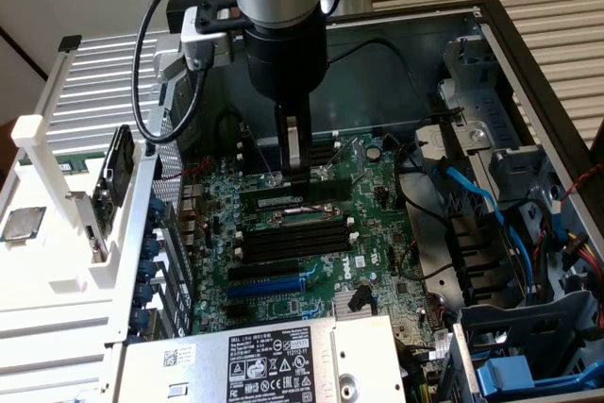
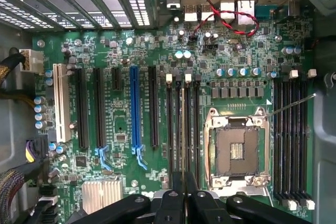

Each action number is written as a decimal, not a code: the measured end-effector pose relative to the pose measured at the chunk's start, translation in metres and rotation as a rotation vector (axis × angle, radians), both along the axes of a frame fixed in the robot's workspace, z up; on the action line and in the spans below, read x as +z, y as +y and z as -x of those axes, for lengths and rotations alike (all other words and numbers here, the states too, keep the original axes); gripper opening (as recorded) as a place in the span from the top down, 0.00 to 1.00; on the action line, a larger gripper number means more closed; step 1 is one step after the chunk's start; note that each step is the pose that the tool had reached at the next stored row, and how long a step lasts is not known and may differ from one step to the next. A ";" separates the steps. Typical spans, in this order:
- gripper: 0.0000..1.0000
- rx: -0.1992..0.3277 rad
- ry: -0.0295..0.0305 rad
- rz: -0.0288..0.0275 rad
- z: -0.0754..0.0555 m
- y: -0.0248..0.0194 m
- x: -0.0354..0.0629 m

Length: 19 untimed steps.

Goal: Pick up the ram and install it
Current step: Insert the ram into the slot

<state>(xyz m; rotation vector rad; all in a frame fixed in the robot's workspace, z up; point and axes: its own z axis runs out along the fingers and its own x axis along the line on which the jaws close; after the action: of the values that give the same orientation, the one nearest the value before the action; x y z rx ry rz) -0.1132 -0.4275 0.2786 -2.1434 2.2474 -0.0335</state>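
Currently I read the gripper (image 1: 298, 175) as nearly closed. Its fingers (image 2: 172, 205) pinch the top edge of the ram (image 2: 182, 129), which is held in the air above the black memory slots (image 2: 169, 129). In the exterior view the stick shows its green face and label strip directly below the fingertips.

The open computer case (image 1: 491, 40) holds the motherboard (image 1: 377, 224). On the board, the CPU socket (image 2: 237, 150) sits just beside that slot bank, and the blue slot (image 2: 135, 108) lies on the bank's other side. At the exterior view's left, a white rack (image 1: 38, 134) carries a processor chip (image 1: 21, 224).
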 end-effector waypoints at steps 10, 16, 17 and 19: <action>0.88 0.004 0.0022 -0.0002 0.000 0.0000 -0.0060; 0.88 0.005 0.0030 -0.0002 0.000 0.0000 -0.0118; 0.88 0.005 0.0032 -0.0001 0.000 0.0000 -0.0129; 0.88 0.006 0.0033 -0.0002 0.000 0.0000 -0.0153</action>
<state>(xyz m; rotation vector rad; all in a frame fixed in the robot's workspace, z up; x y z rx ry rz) -0.1132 -0.4275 0.2633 -2.1513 2.2430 -0.0296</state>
